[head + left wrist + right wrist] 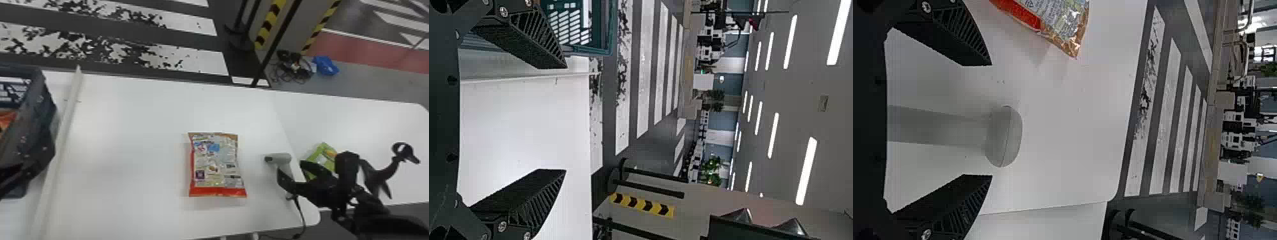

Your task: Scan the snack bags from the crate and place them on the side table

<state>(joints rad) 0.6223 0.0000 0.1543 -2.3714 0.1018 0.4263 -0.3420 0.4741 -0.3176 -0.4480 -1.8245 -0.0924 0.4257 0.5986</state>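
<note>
"Well, where was the snack bag [217, 164]?"

"It lay flat on the main table [134, 127], with its printed side up. Its long axis ran away from the robot, and its red end was the near one."

"And which hand was nearer to it?"

"The right gripper [991, 120]. The bag was to the left of it, a little apart. The fingers of this gripper were wide open, one on each side of the handle of the scanner [1004, 136], and I saw no grip on it."

"Then the scanner was in the way?"

"Partly, yes. It stood between the bag and this gripper, and its nose was turned toward the bag. I think the next move was to close on the handle, then to aim left. The cable [301, 213] hung near the table edge and could have caught."

"What about the left gripper [565, 119]?"

"It was also wide open and empty, on the side of the crate [36, 111], where an orange packet [7, 119] showed. A white strip [63, 143] ran between crate and bag. On the side table [360, 124], beyond the right gripper, lay a green packet [322, 156]."
</note>
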